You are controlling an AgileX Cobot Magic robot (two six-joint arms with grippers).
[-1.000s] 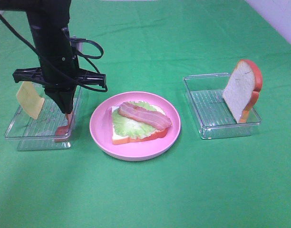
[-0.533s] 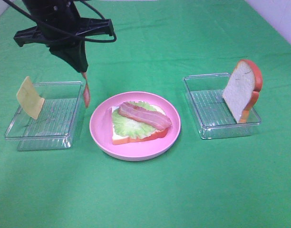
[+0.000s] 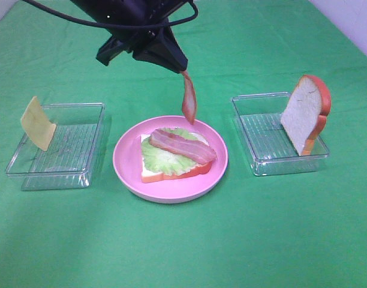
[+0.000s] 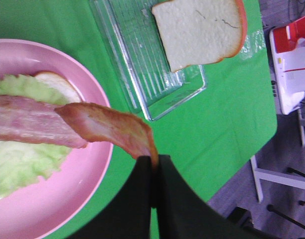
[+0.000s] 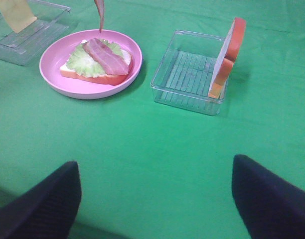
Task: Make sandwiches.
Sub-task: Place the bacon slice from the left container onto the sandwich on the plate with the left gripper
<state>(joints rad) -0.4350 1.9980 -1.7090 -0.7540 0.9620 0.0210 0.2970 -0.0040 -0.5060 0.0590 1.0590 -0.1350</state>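
Two end effectors: the left end effector point(image 3: 182, 69) is clamping together on the top of a bacon strip point(image 3: 188, 99), which is dangling just above the far rim of the pink plate point(image 3: 125, 161); the right end effector point(image 5: 155, 199) is hovering well apart from the plate, fingers spread wide, gripping nothing.
Two bacon strips: the second strip point(image 3: 182, 147) is lying on the lettuce point(image 3: 155, 157) on the plate.
Two bread slices: the bottom slice point(image 3: 149, 174) is sitting on the plate under the lettuce; the upright slice point(image 3: 302, 117) is standing in the right tray point(image 3: 258, 163).
One cheese square point(image 3: 38, 123): leaning in the left tray point(image 3: 81, 175), at the wall away from the plate.
Desk point(image 3: 243, 240): carrying the plate between both trays.
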